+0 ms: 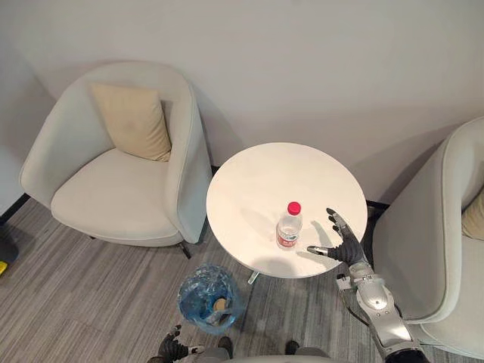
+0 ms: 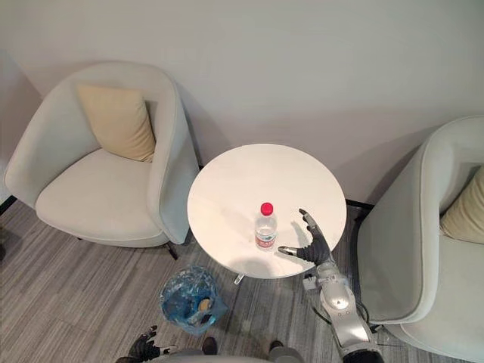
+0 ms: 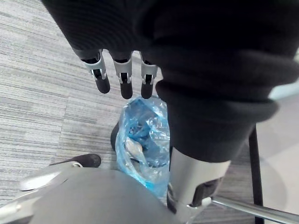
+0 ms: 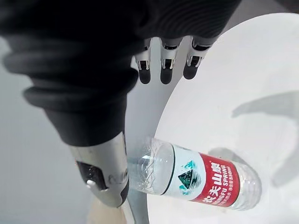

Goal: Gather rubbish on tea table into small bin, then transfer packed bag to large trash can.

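A clear plastic bottle (image 1: pixel 289 225) is standing upright on the round tea table (image 1: pixel 257 174), in the part of the top nearest the robot and a little toward its right side. It is wearing a red screw cap and a band of label around its body, white on one side and red on the other. The bare plastic above the label is showing a faceted, ribbed texture in the right wrist view. The table top is looking smooth, white and matte, and it is catching soft shadows of the bottle and the fingers.

The right hand (image 1: pixel 344 243) is hovering over the table's edge just beside the bottle. It is released, with fingers straight and spread and the thumb reaching toward the bottle, and it is grasping nothing.

The small bin (image 1: pixel 210 297) is sitting on the floor in front of the table and toward the robot's left. It is lined with a crinkled, glossy blue bag (image 3: pixel 145 135), and a pale crumpled scrap is lying inside it. The left hand (image 3: pixel 122 77) is hanging low near the bin, its fingers relaxed and straight and holding nothing.

A rounded cream armchair (image 1: pixel 113 197) in soft fabric is standing left of the table, with a beige square cushion (image 1: pixel 132 119) leaning against its back. A second armchair (image 1: pixel 431 234) of the same kind is standing on the right. Grey striped carpet (image 1: pixel 68 302) is covering the floor
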Tool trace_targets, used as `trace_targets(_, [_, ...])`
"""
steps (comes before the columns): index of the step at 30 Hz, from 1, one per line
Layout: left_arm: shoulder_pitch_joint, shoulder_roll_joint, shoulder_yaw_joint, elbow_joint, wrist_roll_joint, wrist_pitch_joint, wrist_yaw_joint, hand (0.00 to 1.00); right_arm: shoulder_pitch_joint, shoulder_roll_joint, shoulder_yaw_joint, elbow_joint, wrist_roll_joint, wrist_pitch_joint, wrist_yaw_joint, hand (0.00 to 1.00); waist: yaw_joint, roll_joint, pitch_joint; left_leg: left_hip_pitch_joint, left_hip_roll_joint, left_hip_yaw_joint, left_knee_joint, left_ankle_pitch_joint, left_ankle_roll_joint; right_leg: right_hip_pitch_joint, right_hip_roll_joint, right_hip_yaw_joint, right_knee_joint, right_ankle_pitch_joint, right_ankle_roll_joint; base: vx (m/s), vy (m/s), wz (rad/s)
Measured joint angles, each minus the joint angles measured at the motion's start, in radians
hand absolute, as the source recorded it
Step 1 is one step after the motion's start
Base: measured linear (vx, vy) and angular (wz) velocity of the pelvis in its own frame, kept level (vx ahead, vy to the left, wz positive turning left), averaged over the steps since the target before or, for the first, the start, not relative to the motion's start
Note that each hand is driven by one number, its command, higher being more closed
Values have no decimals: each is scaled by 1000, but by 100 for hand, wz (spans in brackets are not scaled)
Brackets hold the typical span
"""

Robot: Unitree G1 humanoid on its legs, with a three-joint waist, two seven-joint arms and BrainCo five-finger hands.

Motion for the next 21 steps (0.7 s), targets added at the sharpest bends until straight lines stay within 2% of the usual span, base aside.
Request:
trace_targets(3, [-1,-1,-1,0,0,-1,0,0,-45,4,18,49,25,-1,-2,0,2,4,0,-7,-1,-14,-24,18,-1,-1,1,-15,-9,4,-2,36,-24,14])
trace_targets(5, [-4,-3,-3,-1,0,-3,0,0,-69,6,19,88,28,0,-6,0,17,8,0,-8,-1,-21,-24,18,-1,4,1,-26,-14,3,-2,27,-14,11])
trace_targets(17, [-17,-12,-12,-2,-2,-13,1,0,-177,20,46,222,66,3,-40,0,19,35,30,-28,-2,-72,-31,33,-7,13,2,-76,-27,3,-3,-15,-8,12])
trace_targets(21, [-19,-12,-12,-4,-3,-19,2,0,-199,31,49,262,68,6,-40,0,20,36,35,-41,-2,-85,-54,50,-7,-5,2,-89,-26,3,-3,-20,-9,10])
